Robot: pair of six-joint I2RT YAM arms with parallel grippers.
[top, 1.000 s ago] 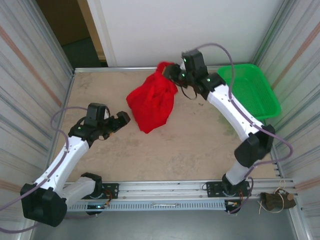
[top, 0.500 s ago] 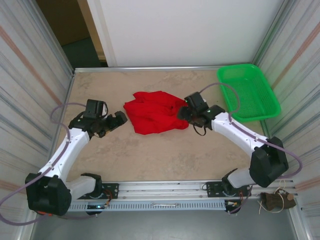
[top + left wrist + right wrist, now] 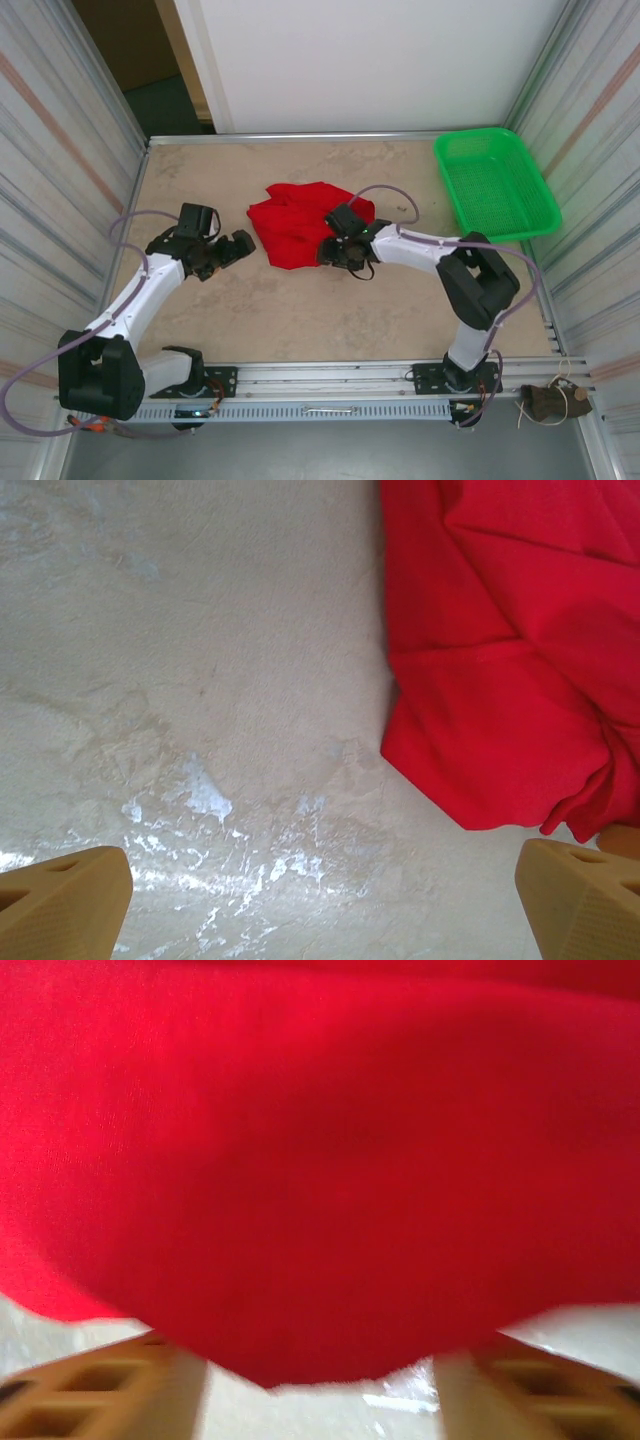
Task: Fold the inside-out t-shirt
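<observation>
The inside-out t-shirt (image 3: 295, 222) lies in a crumpled red heap on the table, left of centre and towards the back. My right gripper (image 3: 332, 251) is low at the heap's front right edge. In the right wrist view the red cloth (image 3: 320, 1160) bulges over the gripper (image 3: 320, 1395), whose tan fingers (image 3: 100, 1390) stand apart with bare table between them. My left gripper (image 3: 232, 247) is open just left of the shirt and does not touch it. In the left wrist view the gripper (image 3: 325, 905) has nothing between its fingers, and the shirt's corner (image 3: 500, 680) lies ahead to the right.
A green mesh basket (image 3: 495, 185) stands at the back right corner. Metal walls close in the table on the left and right. Bare tabletop (image 3: 330, 310) stretches between the shirt and the front rail.
My right arm came down from the back, where it held the shirt hanging, and moved left. The shirt now lies in a low heap. The left gripper barely moved.
</observation>
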